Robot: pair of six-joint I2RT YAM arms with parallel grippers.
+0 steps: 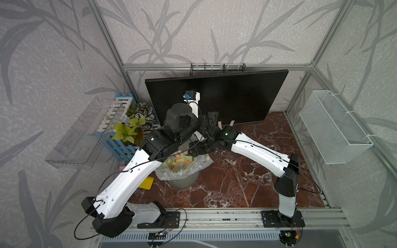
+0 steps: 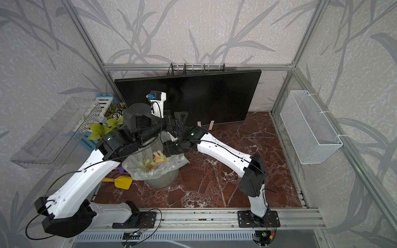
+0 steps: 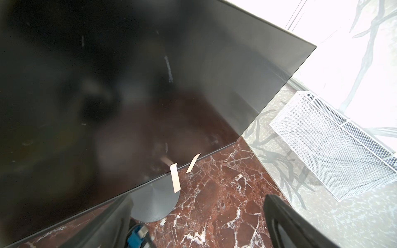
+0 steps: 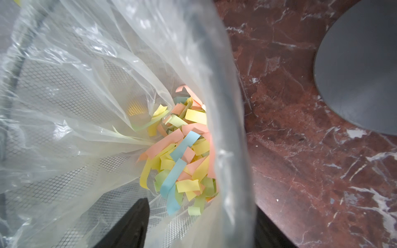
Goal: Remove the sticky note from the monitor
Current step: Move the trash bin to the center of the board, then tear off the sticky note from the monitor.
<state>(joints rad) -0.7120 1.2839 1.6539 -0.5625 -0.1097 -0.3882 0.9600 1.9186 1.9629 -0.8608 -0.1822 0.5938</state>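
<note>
monitor (image 1: 225, 101): black, upright on a grey disc stand (image 3: 154, 206), at the back of the marble table (image 1: 236, 182).
sticky note (image 3: 175, 180): pale pink strip stuck to the monitor's lower edge, hanging over the stand; second strip (image 3: 193, 163) just beside it.
left end effector (image 3: 198, 199): fingers spread wide, empty, high above both strips, touching neither.
right end effector (image 4: 200, 208): fingers apart, gripping nothing, above the bin (image 1: 182, 182); its clear liner (image 4: 86, 85) holds many coloured strips (image 4: 184, 150).
</note>
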